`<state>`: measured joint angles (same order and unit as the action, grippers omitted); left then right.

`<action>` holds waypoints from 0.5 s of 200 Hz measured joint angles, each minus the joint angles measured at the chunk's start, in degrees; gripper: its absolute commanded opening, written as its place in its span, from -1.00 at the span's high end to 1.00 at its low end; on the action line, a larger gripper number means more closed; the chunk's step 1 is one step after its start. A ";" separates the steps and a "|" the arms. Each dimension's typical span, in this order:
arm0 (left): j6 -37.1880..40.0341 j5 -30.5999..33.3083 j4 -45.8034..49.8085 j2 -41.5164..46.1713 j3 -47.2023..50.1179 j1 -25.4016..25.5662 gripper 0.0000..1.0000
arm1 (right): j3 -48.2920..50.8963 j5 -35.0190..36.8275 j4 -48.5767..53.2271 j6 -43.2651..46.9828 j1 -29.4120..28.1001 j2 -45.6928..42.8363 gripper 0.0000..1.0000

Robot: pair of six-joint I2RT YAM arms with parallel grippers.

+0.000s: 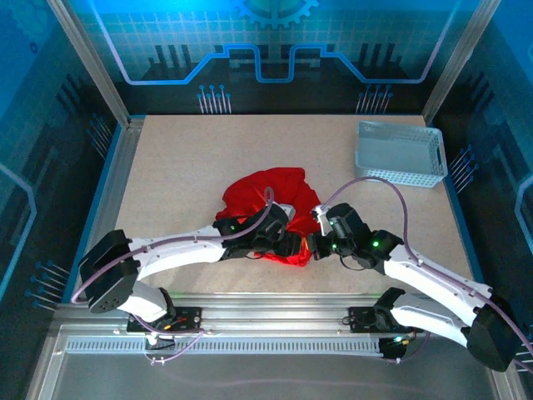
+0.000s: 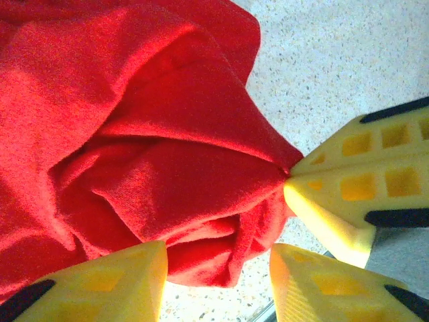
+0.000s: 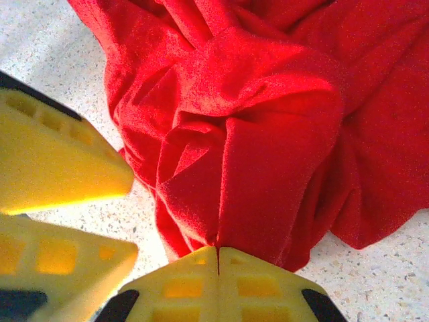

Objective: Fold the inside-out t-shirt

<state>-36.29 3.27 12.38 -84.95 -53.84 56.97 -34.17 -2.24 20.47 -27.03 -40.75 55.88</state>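
Observation:
The inside-out t-shirt [image 1: 268,200] lies crumpled in a bright red heap at the table's middle. My right gripper [image 3: 218,251] is shut on a bunched fold at the heap's near edge; the pinch also shows in the left wrist view [image 2: 288,176]. My left gripper [image 2: 218,258] stands open right beside it, yellow fingers [image 2: 114,282] apart, with a loose lobe of red cloth [image 2: 208,258] hanging between them and not clamped. From above, the left gripper [image 1: 291,246] and right gripper [image 1: 312,246] nearly touch at the shirt's near rim. No neck label shows.
A white mesh basket [image 1: 400,154] stands at the back right of the speckled table [image 1: 183,167]. Metal frame rails run along the table's sides and near edge. Both arms reach inward from the near edge.

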 measured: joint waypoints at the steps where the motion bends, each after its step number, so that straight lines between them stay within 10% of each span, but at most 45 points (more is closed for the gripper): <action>1: 0.02 0.00 -0.02 -0.07 -0.02 0.00 0.14 | 0.00 -0.02 -0.02 0.00 0.00 -0.02 1.00; 61: 0.13 3.45 2.54 -6.32 -3.69 -0.02 0.29 | 0.00 -2.23 -1.27 -0.63 0.07 -3.82 1.00; 100: -0.39 5.42 3.74 -7.04 -4.96 -0.02 0.88 | -0.02 -1.79 -1.14 -0.66 0.17 -3.96 1.00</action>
<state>-36.69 8.69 16.12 -91.98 -58.81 56.95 -34.20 -4.03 19.33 -27.68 -40.58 51.92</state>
